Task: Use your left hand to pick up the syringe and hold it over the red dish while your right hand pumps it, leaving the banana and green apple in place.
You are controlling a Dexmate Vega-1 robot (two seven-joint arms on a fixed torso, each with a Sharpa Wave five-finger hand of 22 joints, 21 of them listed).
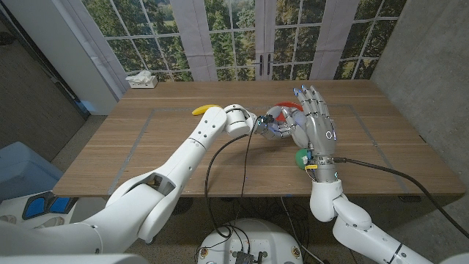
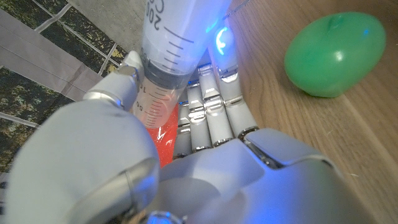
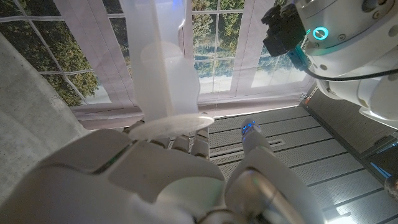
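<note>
So the left hand (image 1: pixel 272 126) has its fingers wrapped around the syringe (image 2: pixel 166 68) barrel, and in the head view it's holding it right over the red dish (image 1: pixel 287 116) near the middle of the table (image 1: pixel 146 139). The right hand (image 1: pixel 314 121) is right up against it, and its wrist camera shows the plunger's flat end (image 3: pixel 171 124) sitting on top of its knuckles with the fingers open underneath, so I wouldn't call that a hold on the plunger. Biggest worry imo: if the right hand pushes or pulls off-axis, the barrel twists in the left hand's grip and the tip swings off the dish, so whatever comes out lands on the wood. Also the flange is just perched there, so it could slip off the fingers mid-stroke and the hand would jerk. The green apple (image 1: pixel 300 157) sits just beside the right wrist on the near side, so a sudden jerk could knock it rolling. The banana (image 1: pixel 202 110) is off behind the left forearm, probably safe.
</note>
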